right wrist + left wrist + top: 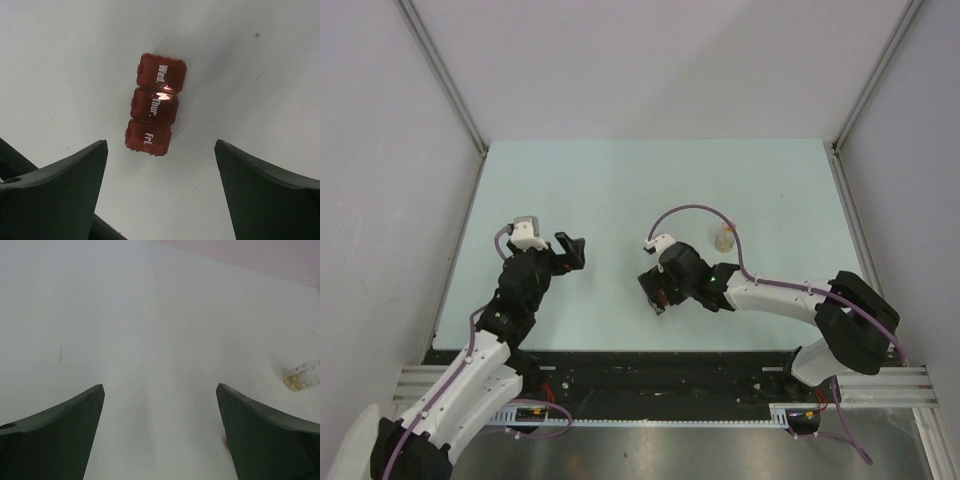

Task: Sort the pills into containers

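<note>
Below your right pincer (160,141), on the pale surface (620,180), lies the dark red pill box (152,110). Its three compartments run in a row marked Wed., Thur. and Fri., with the Fri. end nearest the fingers. The lids look to be down, and a bright glint sits at the seam between Wed. and Thur. The right pincer stands wide and holds nothing: the box sits in the gap between the fingertips, touching neither. From the top camera you see that pincer (655,290) pointing down near the middle of the surface, and it hides the box almost wholly.

Your left pincer (160,387) is also spread wide and empty, over bare surface well to the left of the other. Its wrist camera shows a small clear bottle (302,376) lying on its side far to the right, with yellowish contents. A bit of something dark red shows right at the inner edge of the right-hand finger.
</note>
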Robot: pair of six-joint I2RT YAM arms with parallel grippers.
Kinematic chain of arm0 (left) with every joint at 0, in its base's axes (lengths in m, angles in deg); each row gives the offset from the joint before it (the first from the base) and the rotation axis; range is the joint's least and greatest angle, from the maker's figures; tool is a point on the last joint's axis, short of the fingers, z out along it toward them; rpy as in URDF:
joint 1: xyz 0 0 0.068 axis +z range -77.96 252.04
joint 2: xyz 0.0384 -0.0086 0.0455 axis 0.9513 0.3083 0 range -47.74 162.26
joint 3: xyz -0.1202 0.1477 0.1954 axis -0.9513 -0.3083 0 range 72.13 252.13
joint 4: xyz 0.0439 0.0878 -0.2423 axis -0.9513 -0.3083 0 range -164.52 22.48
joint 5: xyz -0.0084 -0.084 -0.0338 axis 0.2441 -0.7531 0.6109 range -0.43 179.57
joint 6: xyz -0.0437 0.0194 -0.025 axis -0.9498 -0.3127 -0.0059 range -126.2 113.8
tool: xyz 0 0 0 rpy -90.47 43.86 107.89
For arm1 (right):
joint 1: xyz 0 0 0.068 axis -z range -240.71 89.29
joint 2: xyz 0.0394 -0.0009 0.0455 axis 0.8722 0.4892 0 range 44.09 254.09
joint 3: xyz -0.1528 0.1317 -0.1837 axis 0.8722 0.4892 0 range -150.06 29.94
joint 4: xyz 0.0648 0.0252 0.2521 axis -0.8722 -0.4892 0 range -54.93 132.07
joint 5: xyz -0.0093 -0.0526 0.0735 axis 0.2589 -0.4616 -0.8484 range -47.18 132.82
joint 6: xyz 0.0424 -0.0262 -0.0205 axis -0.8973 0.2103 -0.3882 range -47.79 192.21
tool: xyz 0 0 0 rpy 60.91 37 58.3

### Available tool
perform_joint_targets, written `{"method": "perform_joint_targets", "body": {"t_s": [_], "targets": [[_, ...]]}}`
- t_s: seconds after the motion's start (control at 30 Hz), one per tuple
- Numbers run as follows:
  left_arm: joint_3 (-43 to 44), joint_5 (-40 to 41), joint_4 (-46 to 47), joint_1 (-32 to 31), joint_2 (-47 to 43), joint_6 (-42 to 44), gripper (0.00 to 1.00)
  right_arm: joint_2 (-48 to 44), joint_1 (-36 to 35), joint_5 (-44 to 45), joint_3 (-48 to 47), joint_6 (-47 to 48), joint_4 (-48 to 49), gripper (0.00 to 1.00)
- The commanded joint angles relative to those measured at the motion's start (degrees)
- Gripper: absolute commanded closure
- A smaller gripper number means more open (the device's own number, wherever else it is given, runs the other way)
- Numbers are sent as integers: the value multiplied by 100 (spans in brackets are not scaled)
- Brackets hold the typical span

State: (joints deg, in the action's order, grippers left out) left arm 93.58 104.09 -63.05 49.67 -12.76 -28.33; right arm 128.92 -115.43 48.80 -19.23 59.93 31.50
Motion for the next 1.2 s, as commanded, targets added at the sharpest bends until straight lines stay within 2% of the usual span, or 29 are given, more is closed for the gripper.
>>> {"method": "perform_joint_targets", "body": {"t_s": [0.0,0.43,0.63,0.8,0.83,1.03,1.17], "targets": [[307,-748,-104,13,351,-212,0,261,-135,-88,-119,-196,125,7],[114,-776,-122,13,255,-301,0,885,-109,35,-119,-460,573,12],[114,-811,-174,13,229,-327,0,1070,-48,-88,-119,-504,731,27],[140,-837,-245,5,211,-345,0,1105,-39,-185,-111,-487,749,43],[166,-846,-280,13,202,-345,0,1088,-39,-211,-119,-478,714,43],[324,-977,-640,13,71,-397,0,991,-65,-422,-119,-373,609,69],[368,-1258,-763,13,-105,-694,0,789,-109,-527,-111,-311,530,82]]}}
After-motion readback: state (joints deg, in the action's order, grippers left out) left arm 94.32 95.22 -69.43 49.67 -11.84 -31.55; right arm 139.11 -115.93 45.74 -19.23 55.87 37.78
